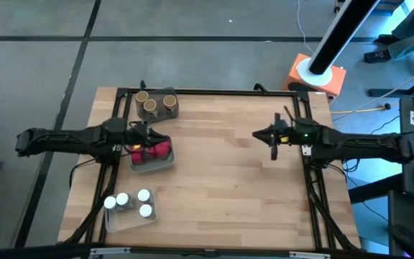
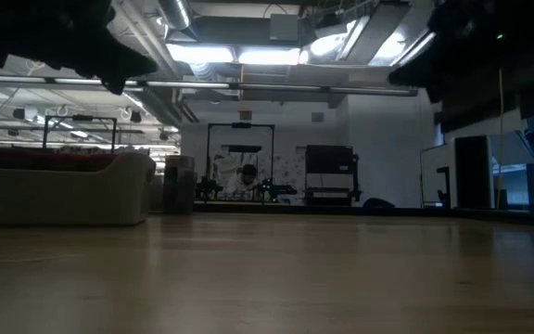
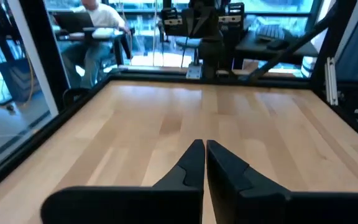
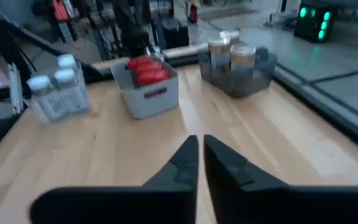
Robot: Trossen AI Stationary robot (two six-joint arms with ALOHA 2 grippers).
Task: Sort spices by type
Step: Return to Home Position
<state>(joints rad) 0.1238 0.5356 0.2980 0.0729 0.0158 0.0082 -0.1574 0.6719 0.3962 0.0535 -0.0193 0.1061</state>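
**Spices Grouped in Three Containers; Both Grippers Empty**

Taken from the middle of the wooden table (image 1: 221,187) in the high view, all of the spices are found on the left half. The brown-topped jars (image 1: 150,106) are stood together in a dark bin (image 1: 160,116) at 11 o'clock, near the far edge. The red packets (image 1: 153,151) are held in a grey tray (image 1: 153,167) at 9 o'clock. The white-capped jars (image 1: 144,195) are gathered upright in a clear tray (image 1: 124,219) at 8 o'clock, close to the near edge. The three containers are set apart from one another.

The left gripper (image 1: 144,137) is seen above the far side of the grey tray, between 9 and 10 o'clock. Its fingers (image 3: 188,165) are drawn together to a thin slit, and nothing is held between them.

The right gripper (image 1: 261,134) is placed at 2 o'clock above bare wood, well apart from every container. Its fingers (image 4: 185,158) are likewise brought almost together, with nothing gripped.

In the left wrist view a seated person (image 3: 95,25) is visible in the room beyond the table.
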